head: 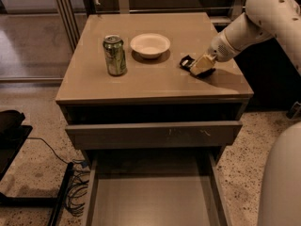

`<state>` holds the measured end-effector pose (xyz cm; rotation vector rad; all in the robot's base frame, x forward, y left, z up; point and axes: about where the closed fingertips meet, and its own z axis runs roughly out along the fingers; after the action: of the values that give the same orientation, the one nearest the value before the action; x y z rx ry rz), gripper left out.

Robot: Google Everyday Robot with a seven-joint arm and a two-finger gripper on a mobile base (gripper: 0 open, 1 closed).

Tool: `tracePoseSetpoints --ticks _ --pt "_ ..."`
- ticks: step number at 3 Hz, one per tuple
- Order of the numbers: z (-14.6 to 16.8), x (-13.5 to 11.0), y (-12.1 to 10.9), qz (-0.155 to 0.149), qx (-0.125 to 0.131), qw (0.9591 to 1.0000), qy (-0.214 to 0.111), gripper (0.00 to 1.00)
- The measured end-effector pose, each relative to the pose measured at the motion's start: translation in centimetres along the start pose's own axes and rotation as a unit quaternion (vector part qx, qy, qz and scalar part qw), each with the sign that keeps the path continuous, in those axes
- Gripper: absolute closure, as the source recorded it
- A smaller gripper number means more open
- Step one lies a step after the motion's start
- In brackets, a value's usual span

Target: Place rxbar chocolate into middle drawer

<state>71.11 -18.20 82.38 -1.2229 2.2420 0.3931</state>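
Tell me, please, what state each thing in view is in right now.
Can: upright on the cabinet top.
Bowl: upright, empty.
Rxbar: held in the gripper, low over the top's right side, not yet in a drawer.
Gripper: low over the top, right at the rxbar.
Scratched drawer: pulled out a little.
Middle drawer: pulled far out, floor bare.

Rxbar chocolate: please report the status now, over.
Gripper at rxbar chocolate, right side of tabletop. Bar gripped, just being lifted. Middle drawer open below. Green can and bowl well to the left, not in the way.
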Motion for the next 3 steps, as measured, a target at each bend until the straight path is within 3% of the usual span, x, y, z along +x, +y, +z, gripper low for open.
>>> tracePoseSetpoints --ticks 1,3 --pt "-3.4 1.6 2.4 -0.018 0.014 0.9996 -0.014 1.0" --pt "-7.8 6.5 9.9 -0.043 0.025 0.9984 -0.027 1.0"
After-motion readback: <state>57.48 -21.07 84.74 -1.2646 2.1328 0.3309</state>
